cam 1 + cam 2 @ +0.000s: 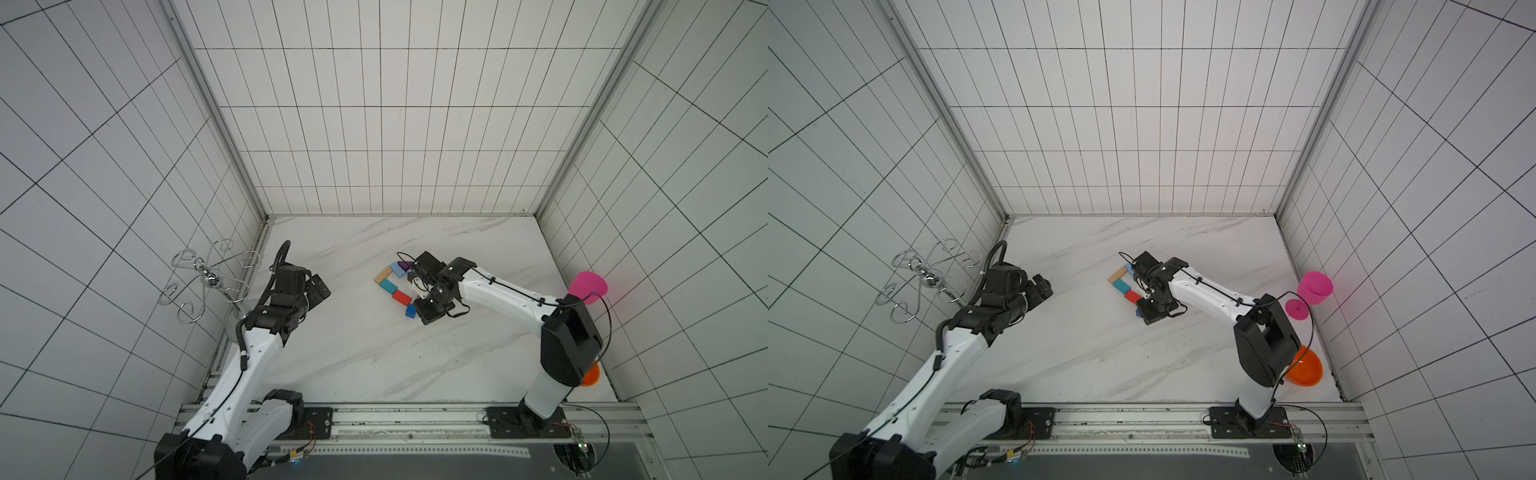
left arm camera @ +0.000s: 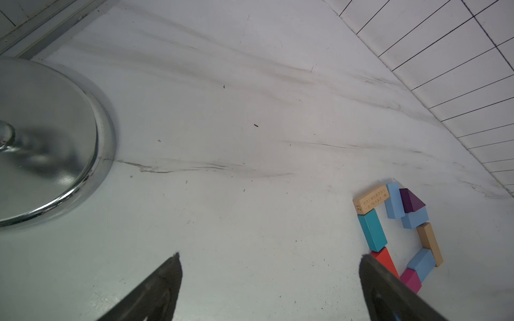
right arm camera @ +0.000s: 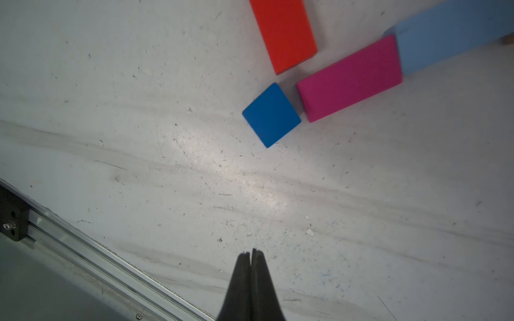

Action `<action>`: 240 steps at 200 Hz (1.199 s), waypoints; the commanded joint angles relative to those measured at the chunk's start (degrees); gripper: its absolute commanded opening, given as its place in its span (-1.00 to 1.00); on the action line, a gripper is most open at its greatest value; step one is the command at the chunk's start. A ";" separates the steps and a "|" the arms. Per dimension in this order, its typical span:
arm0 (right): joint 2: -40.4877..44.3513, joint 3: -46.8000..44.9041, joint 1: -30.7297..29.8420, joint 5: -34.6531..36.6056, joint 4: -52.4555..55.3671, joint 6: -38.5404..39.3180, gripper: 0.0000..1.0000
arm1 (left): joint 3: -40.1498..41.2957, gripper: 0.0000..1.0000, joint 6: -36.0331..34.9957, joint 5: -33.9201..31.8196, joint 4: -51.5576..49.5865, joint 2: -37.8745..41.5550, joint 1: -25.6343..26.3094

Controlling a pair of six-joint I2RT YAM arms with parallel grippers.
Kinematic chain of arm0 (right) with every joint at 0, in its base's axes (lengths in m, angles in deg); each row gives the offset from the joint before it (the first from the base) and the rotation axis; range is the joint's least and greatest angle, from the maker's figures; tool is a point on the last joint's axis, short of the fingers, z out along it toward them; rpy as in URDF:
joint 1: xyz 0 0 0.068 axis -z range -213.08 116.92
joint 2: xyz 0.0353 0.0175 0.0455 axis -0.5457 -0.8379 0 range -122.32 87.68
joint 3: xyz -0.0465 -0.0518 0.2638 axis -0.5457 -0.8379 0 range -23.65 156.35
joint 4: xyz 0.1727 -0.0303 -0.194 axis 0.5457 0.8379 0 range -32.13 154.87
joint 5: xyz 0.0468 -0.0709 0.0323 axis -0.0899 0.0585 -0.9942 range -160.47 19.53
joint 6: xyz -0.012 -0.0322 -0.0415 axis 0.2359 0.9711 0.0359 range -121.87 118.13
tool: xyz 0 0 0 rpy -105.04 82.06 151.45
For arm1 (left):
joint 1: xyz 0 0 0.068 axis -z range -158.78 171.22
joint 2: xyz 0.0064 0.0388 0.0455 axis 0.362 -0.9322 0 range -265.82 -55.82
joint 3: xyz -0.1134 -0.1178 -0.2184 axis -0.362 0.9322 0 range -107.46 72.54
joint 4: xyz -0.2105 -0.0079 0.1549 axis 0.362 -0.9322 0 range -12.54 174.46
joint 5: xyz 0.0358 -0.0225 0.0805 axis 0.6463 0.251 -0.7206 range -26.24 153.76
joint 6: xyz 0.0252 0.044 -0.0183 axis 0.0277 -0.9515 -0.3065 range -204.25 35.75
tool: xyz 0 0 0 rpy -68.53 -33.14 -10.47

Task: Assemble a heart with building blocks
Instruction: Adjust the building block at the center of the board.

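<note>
Where the right gripper [image 3: 251, 251] is held: above the bare table [image 3: 139, 139], near the blue cube [image 3: 271, 115], on the cube's side turned away from the other blocks.
Right gripper state: the jaws are pressed together; nothing is held.
Blue cube: laid flat as the tip of the heart [image 2: 422, 261]; it is not touched by either gripper.
Red brick [image 3: 283, 33]: one end is set just beside the blue cube, with a thin strip of table seen between.
Pink brick [image 3: 349, 79]: one end is set just beside the blue cube on its other flank, across a narrow gap.
Light blue brick [image 3: 450, 36]: butted against the pink brick's end away from the blue cube.
Teal brick [image 2: 372, 230]: placed end to end with the red brick, farther from the blue cube.
Printed tan brick [image 2: 371, 198]: set beyond the teal brick.
Plain tan brick [image 2: 429, 241]: set beyond the light blue brick.
Purple wedge [image 2: 411, 200]: seated at the end of the outline opposite the blue cube, between a second light blue brick [image 2: 394, 200] and a third light blue brick [image 2: 414, 218].
Left gripper [image 2: 269, 254]: the fingers are spread wide with nothing between them; it is held well apart from the blue cube, on the red brick's side.
Chrome stand [image 1: 208, 278]: placed beyond the left gripper, well apart from the blue cube.
Pink goblet [image 1: 1314, 289]: placed well apart from the blue cube, beyond the right arm.
Orange bowl [image 1: 1306, 368]: partly hidden by the right arm, well apart from the blue cube.
</note>
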 commanded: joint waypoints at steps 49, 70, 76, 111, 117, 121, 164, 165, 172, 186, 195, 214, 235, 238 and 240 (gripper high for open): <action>-10.24 6.79 -3.58 2.72 -0.75 -2.58 -1.00 | 0.58 0.96 -0.19 0.83 2.56 -0.85 -0.15; -12.33 8.85 -3.68 3.66 -0.86 -2.92 -1.00 | 0.68 0.96 -0.43 0.64 2.46 -0.83 -0.20; -12.78 9.35 -3.68 3.95 -0.89 -3.05 -1.00 | 0.76 0.96 -0.44 0.70 2.41 -0.88 -0.19; -14.80 11.29 -3.65 5.16 -0.75 -3.34 -1.00 | 0.85 0.96 -0.57 0.41 2.16 -0.66 -0.13; -14.96 11.48 -3.67 5.42 -0.66 -3.42 -1.00 | 0.89 0.96 -0.60 0.39 2.17 -0.64 -0.20; -15.00 11.57 -3.62 5.53 -0.70 -3.46 -1.00 | 0.86 0.96 -0.66 0.35 2.08 -0.70 -0.16; -15.94 12.54 -3.41 7.02 -0.64 -3.59 -1.00 | 0.74 0.96 -1.11 0.28 1.98 -0.95 -0.14; -15.96 12.59 -3.36 7.07 -0.65 -3.59 -1.00 | 0.76 0.96 -1.13 0.27 1.99 -0.93 -0.13; -16.13 12.71 -3.27 7.41 -0.43 -3.68 -1.00 | 0.67 0.96 -1.22 0.26 1.98 -0.99 -0.18; -16.35 12.96 -2.85 7.61 -0.34 -3.68 -1.00 | 0.68 0.96 -1.20 0.20 1.99 -0.99 -0.16; -16.41 13.04 -2.59 7.74 -0.29 -3.70 -1.00 | 0.68 0.96 -1.16 0.20 1.92 -0.93 -0.20; -16.49 13.32 -1.97 7.69 -0.30 -3.26 -1.00 | 0.74 0.96 -1.30 0.08 1.81 -0.90 -0.16; -16.22 14.18 -1.63 7.14 0.05 -2.19 -1.00 | 0.81 0.96 -1.31 0.03 1.84 -1.08 -0.14; -16.00 14.35 -1.62 6.71 0.09 -1.79 -1.00 | 0.84 0.96 -1.42 -0.05 1.82 -1.09 -0.18; -15.80 14.38 -1.60 6.27 0.10 -1.47 -1.00 | 0.78 0.96 -1.43 -0.09 1.81 -1.15 -0.18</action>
